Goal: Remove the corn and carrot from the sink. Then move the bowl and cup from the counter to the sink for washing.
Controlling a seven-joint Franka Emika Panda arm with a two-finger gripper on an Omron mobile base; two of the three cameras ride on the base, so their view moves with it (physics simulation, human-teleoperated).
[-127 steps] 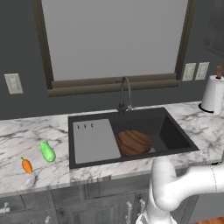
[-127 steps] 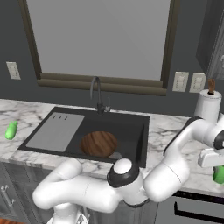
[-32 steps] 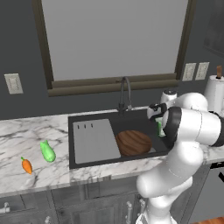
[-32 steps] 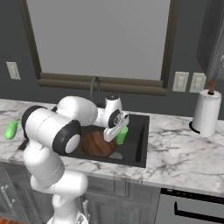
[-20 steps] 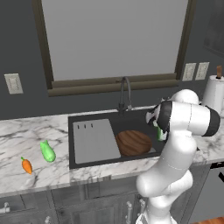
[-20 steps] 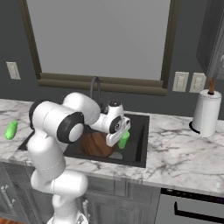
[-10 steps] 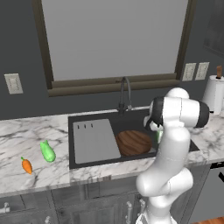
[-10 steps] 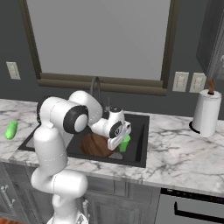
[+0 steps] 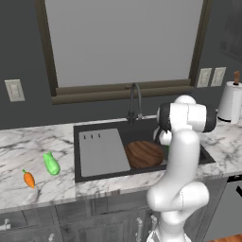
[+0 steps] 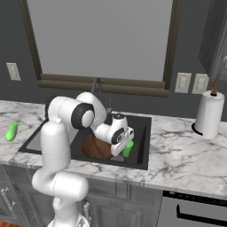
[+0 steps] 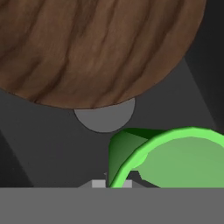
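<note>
My gripper is down inside the black sink, shut on the green cup, which hangs just right of the brown wooden bowl. In the hand view the cup's rim is close at the lower right, with the bowl and the round drain beyond it. In the left base view the bowl lies in the basin beside the grey drainboard, and my arm hides the cup. The corn and the carrot lie on the counter to the sink's left.
The dark faucet rises behind the basin. A paper towel roll stands at the back right of the counter. Outlets sit on the wall, and a window spans the back.
My gripper has sunk lower into the sink with the cup, ending close beside the bowl's right edge. The bowl, corn and carrot have not moved.
</note>
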